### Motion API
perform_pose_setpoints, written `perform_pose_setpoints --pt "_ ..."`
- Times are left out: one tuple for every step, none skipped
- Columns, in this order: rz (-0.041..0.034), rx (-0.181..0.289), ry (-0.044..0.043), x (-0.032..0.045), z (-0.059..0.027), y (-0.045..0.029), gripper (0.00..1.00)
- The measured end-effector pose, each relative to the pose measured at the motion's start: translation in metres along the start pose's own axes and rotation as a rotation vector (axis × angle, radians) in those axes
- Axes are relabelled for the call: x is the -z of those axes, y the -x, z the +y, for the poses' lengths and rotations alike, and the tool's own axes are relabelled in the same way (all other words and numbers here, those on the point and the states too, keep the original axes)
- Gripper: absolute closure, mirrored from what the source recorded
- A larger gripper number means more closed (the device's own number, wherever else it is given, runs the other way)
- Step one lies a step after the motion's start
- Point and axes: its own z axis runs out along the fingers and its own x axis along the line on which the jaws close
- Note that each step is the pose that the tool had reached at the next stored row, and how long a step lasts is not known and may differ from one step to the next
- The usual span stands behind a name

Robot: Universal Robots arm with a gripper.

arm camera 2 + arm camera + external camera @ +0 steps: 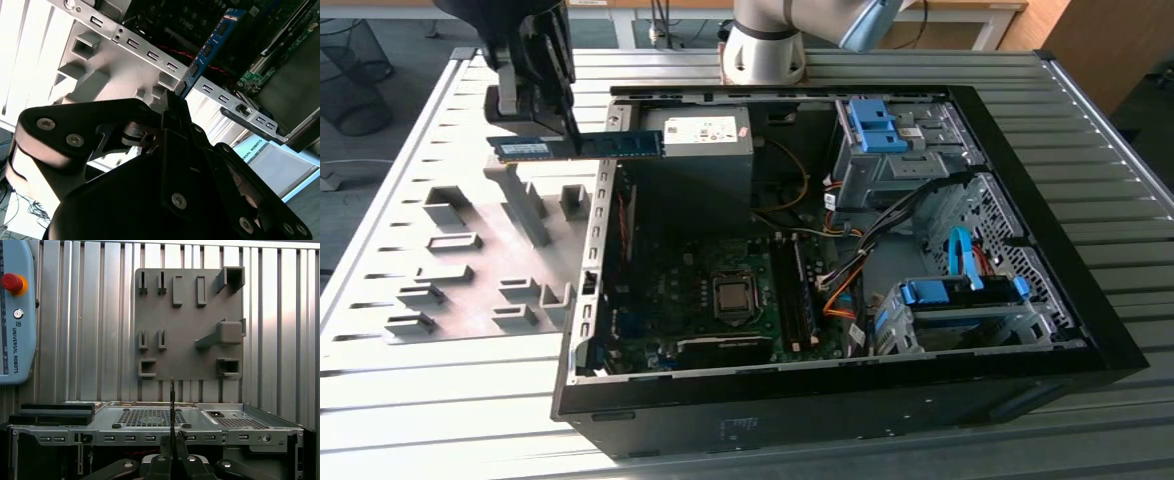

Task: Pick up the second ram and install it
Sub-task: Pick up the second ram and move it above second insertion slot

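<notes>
Currently the second ram [620,143] is up in the air, lying level and clamped near its middle between the closed fingers of the gripper [570,138]. In the exterior view it hangs over the far left wall of the open computer case [854,390]. One end points at the power supply [700,140]; the other reaches out over the far edge of the grey holder plate [467,215] on the table [440,400]. In the first wrist view the stick [212,42] [172,400] juts straight out from the gripper [175,102] [172,440], seen edge-on. The motherboard [680,290] lies in the case, nearer than the stick and to the exterior view's right of it.
</notes>
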Motion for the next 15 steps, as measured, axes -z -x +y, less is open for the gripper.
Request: perform_pose_setpoints --pt "-0.0001 0.000 -0.0001 0.0000 -0.0010 0.0000 0.86" --pt "0.0000 0.000 0.0000 0.0000 -0.0020 0.0000 0.86" --pt "-0.0001 0.000 -0.0001 0.0000 -0.0029 0.0000 0.86" --pt "0.0000 0.000 0.0000 0.0000 -0.0038 0.0000 0.86" --pt "0.0000 0.000 0.0000 0.0000 -0.0048 0.0000 0.86" --pt "0.0000 0.000 0.0000 0.0001 -0.0058 0.0000 0.86" --pt "0.0000 0.000 0.0000 0.0001 -0.0067 0.0000 0.86" --pt "0.0000 0.000 0.0000 0.0001 -0.0075 0.0000 0.86" --pt "0.0000 0.000 0.0000 0.0001 -0.0084 0.0000 0.86" --pt "-0.0001 0.000 -0.0001 0.0001 -0.0093 0.0000 0.86" --pt "0.0000 0.000 0.0000 0.0001 -0.0104 0.0000 0.86" --pt "-0.0001 0.000 -0.0001 0.0001 -0.0113 0.0000 0.86" --pt "0.0000 0.000 0.0000 0.0002 -0.0123 0.0000 0.86" --pt "0.0000 0.000 0.0000 0.0001 -0.0134 0.0000 0.86" --pt "-0.0001 0.000 0.0000 0.0001 -0.0144 0.0000 0.86"
